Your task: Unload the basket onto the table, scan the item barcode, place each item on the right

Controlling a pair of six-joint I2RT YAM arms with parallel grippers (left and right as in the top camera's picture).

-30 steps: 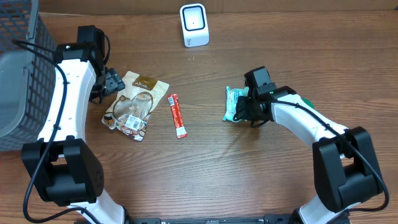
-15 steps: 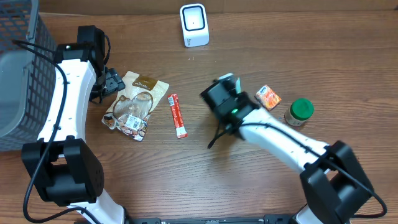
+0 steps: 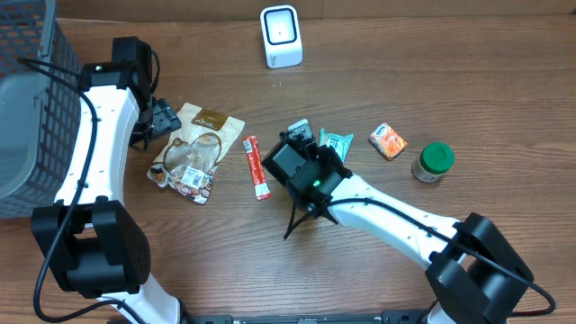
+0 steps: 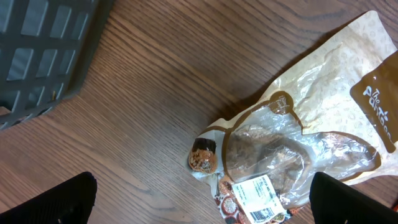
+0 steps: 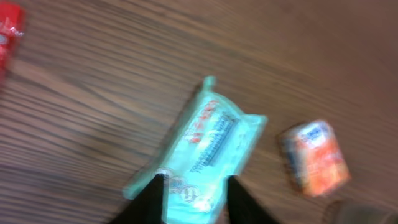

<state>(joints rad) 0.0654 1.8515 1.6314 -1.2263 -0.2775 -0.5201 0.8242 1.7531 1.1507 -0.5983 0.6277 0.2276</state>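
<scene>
Right hand (image 5: 196, 208) | low over teal packet (image 5: 205, 146); fingers (image 5: 152, 202) above it

The packet (image 5: 208, 146) is teal, the stick (image 3: 257, 166) red.

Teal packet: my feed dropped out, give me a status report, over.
Left gripper open, over the cookie pouch. Right gripper above the teal packet, grip unclear. Packet flat on the table, short of the scanner. Nothing between them.
</scene>
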